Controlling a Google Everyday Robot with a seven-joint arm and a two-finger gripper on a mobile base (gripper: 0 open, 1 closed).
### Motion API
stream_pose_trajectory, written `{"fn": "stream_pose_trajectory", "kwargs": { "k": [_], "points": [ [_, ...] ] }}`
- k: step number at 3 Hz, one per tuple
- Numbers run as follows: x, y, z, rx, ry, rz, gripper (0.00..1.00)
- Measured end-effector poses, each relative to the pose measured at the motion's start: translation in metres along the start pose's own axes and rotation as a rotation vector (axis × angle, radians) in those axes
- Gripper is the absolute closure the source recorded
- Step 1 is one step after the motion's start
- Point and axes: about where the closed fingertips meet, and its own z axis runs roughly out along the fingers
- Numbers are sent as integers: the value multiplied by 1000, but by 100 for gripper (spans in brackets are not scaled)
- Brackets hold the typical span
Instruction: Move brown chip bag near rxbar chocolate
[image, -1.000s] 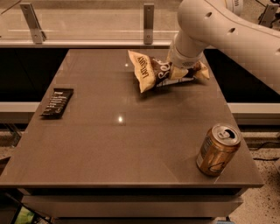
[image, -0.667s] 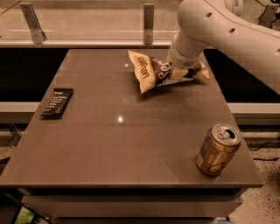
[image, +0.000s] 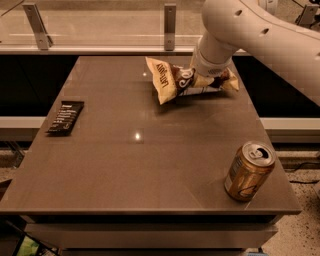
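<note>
The brown chip bag (image: 172, 80) is at the back right of the table, crumpled, with its pale left end tipped up over a shadow. My gripper (image: 203, 81) comes down from the white arm (image: 250, 30) onto the bag's middle and is shut on it; the wrist hides most of the grip. The rxbar chocolate (image: 65, 117), a flat black wrapper with white text, lies near the table's left edge, far from the bag.
A gold drink can (image: 248, 171) stands upright near the front right corner of the brown table (image: 140, 170). A glass barrier with metal posts (image: 170, 25) runs along the back edge.
</note>
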Motion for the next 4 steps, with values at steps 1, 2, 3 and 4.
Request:
{"fn": "stream_pose_trajectory", "kwargs": {
  "k": [1, 2, 3, 4],
  "points": [
    [-7, -4, -21, 0, 15, -3, 100],
    [-15, -8, -40, -3, 35, -6, 100],
    [-22, -10, -56, -1, 49, -12, 100],
    [-32, -12, -72, 7, 56, -23, 100]
  ]
}}
